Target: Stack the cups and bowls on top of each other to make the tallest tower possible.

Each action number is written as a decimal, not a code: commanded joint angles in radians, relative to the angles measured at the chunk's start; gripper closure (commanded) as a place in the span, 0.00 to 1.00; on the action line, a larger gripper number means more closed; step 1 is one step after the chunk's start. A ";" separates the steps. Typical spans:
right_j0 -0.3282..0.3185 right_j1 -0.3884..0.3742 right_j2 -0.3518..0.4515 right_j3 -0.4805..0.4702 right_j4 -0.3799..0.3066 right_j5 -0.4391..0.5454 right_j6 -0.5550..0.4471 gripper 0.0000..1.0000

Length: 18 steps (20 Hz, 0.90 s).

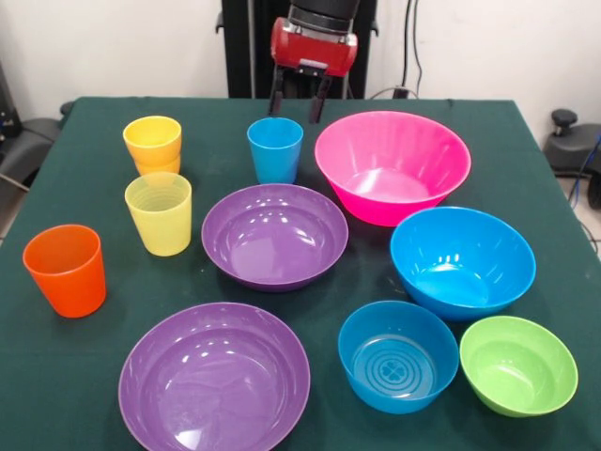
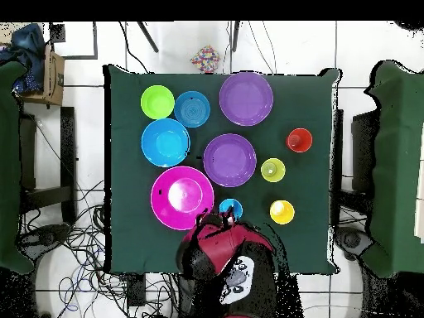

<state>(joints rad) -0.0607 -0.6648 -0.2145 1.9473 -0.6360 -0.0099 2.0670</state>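
My gripper (image 1: 299, 98) hangs open and empty just behind and above the light blue cup (image 1: 275, 148); from overhead the gripper (image 2: 217, 220) is beside that cup (image 2: 231, 208). Two amber-yellow cups (image 1: 153, 143) sit nested at the left, with the pale yellow cup (image 1: 160, 212) and the orange cup (image 1: 66, 270) nearer the camera. All the bowls stand upright and apart: the pink bowl (image 1: 392, 164), big blue bowl (image 1: 462, 260), small blue bowl (image 1: 398, 355), green bowl (image 1: 517, 365), and two purple bowls (image 1: 274, 235) (image 1: 214, 378).
The dark green table (image 1: 94, 376) carries everything. Black stands (image 2: 397, 166) stand at both sides of it in the overhead view. Cables lie on the floor (image 2: 74, 240) around the robot's base.
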 commanded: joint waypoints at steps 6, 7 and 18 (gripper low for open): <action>-0.017 0.037 0.047 -0.085 -0.044 -0.004 0.024 0.00; -0.019 0.046 0.045 -0.085 -0.042 -0.010 0.030 0.00; -0.142 0.199 0.131 -0.045 0.096 0.133 0.086 0.00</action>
<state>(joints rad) -0.1779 -0.5683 -0.2179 1.9248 -0.6043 -0.0191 2.0670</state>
